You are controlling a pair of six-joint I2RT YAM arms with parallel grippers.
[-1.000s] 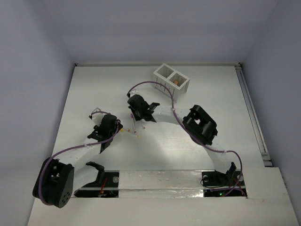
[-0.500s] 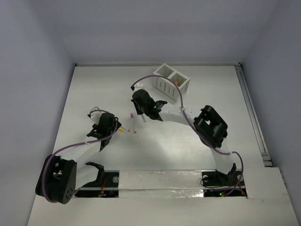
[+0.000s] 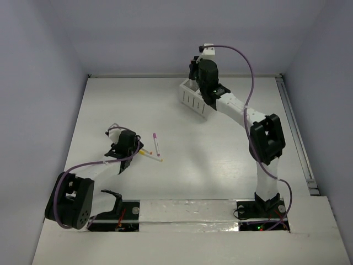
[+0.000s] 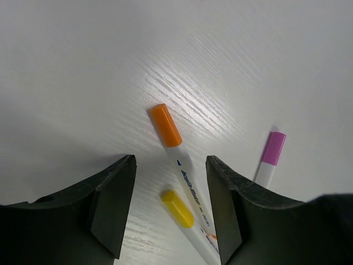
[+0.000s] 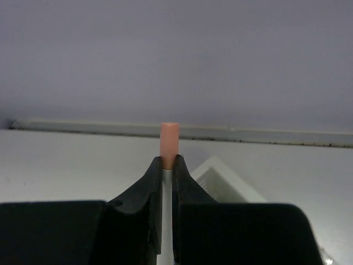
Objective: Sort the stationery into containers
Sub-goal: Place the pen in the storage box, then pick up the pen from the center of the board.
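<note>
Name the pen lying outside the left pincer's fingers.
The magenta-capped pen: it lies beyond one finger, while the orange-capped pen and the yellow-capped pen sit between the two.

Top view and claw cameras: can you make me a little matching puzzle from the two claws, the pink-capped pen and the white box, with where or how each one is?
Things:
1. left claw
2. right claw
3. pink-capped pen
4. box

Places or states:
A. at the far side of the table, partly hidden by the right arm
B. shut on a peach-tipped pen
C. open, low over an orange-capped pen
D. lying flat beside the left claw, not between its jaws

Pairs: 1-C, 2-B, 3-D, 4-A
</note>
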